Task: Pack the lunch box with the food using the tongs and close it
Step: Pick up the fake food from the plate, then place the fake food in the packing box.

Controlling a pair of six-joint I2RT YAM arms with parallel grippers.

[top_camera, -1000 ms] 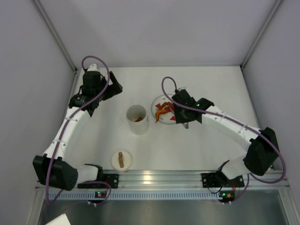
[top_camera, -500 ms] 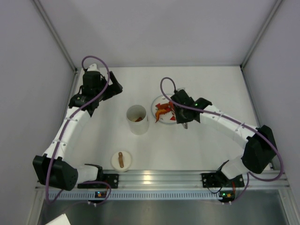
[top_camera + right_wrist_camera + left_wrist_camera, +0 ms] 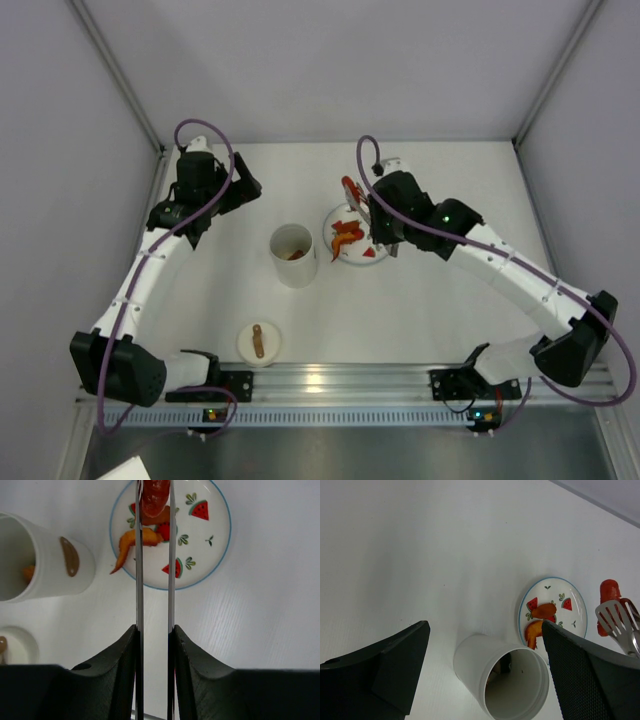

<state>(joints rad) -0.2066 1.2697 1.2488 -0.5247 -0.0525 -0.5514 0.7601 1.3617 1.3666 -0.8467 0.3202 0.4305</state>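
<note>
Though open table (image 3: 420,300) separates lunch box (image 3: 296,268) and plate (image 3: 215,535), we see right jaws clamped on tongs (image 3: 138,580) pinching red food (image 3: 154,494) above the plate rim, plain from both wrists and top; left jaws gape empty.

White plate (image 3: 216,555), blue rim, watermelon motifs; red food (image 3: 154,495); white lunch box (image 3: 50,575).
</note>
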